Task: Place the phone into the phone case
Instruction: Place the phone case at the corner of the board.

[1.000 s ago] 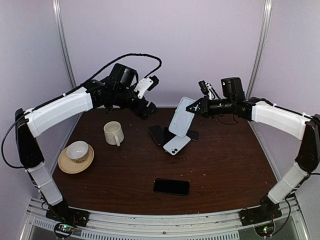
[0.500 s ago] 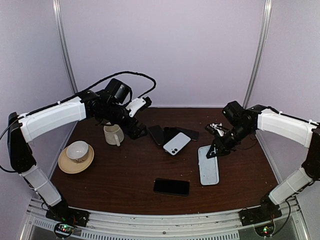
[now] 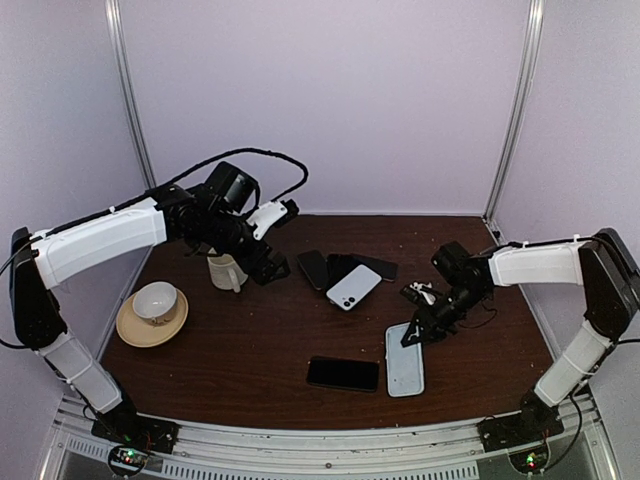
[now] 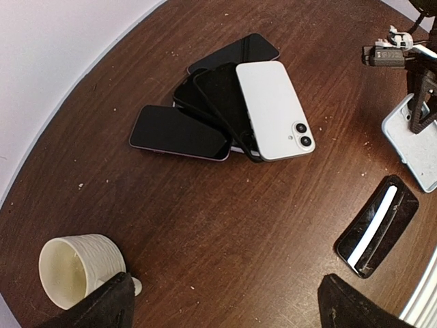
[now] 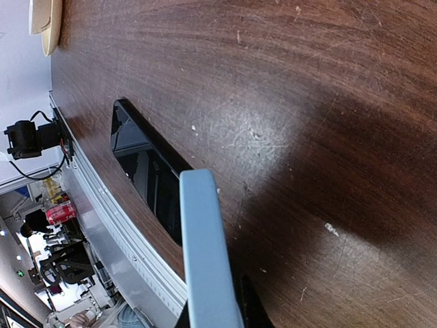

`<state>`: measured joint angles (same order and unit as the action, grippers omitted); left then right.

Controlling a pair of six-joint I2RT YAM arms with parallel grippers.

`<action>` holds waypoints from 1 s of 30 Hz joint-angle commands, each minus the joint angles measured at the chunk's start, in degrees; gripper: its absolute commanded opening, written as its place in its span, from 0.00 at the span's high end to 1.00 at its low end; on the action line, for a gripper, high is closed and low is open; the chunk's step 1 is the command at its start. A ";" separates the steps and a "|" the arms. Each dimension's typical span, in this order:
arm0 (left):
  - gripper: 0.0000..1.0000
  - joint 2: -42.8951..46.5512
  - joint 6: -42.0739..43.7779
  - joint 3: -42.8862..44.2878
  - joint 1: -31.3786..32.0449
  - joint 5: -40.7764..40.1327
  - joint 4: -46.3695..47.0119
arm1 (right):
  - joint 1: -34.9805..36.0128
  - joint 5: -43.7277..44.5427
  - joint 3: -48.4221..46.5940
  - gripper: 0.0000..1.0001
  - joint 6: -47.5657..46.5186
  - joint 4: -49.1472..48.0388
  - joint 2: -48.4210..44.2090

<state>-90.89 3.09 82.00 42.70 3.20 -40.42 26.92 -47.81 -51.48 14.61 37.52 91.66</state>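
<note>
CHANGE: case (image 3: 405, 362) down from mid-air, now held tilted near table (image 3: 250, 350) | right gripper (image 3: 415, 335): still pinching case's far end | left gripper (image 3: 272, 272): wide open, empty, pile (image 3: 345, 275) just ahead | black phone (image 3: 343, 374): beside case, left of right gripper | MEANS: case looks almost ready for loading.

Left gripper (image 3: 268, 272): raised toward far-left corner, fingers wide apart.
Right gripper (image 3: 413, 335): lowered near right edge, clamping phone case (image 3: 405, 368).

- The phone case (image 3: 405, 360) is pale blue.
- The lone phone (image 3: 343, 373) is glossy black.
- The pile's top phone (image 3: 354, 287) is white with dark lenses.
- The table (image 3: 260, 340) is dark brown wood grain.
- The mug (image 3: 227, 268) is cream and ribbed.
- The saucer (image 3: 140, 332) is tan.
</note>
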 commanded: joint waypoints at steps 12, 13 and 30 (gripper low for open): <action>0.02 0.72 1.07 -0.43 -0.42 -1.00 1.06 | -0.59 8.40 -1.67 0.62 -2.18 2.03 5.02; 0.02 0.72 1.10 -0.43 -0.42 -0.96 1.04 | -0.55 9.10 -1.99 0.62 -2.41 2.53 5.33; 0.02 0.19 1.22 -0.43 -0.42 -0.63 0.96 | 1.07 17.32 -5.78 0.57 -0.52 5.26 3.16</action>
<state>-90.89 3.57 81.95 42.70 2.57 -40.45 27.29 -33.63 -55.57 13.50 40.77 96.73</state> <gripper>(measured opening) 0.975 0.435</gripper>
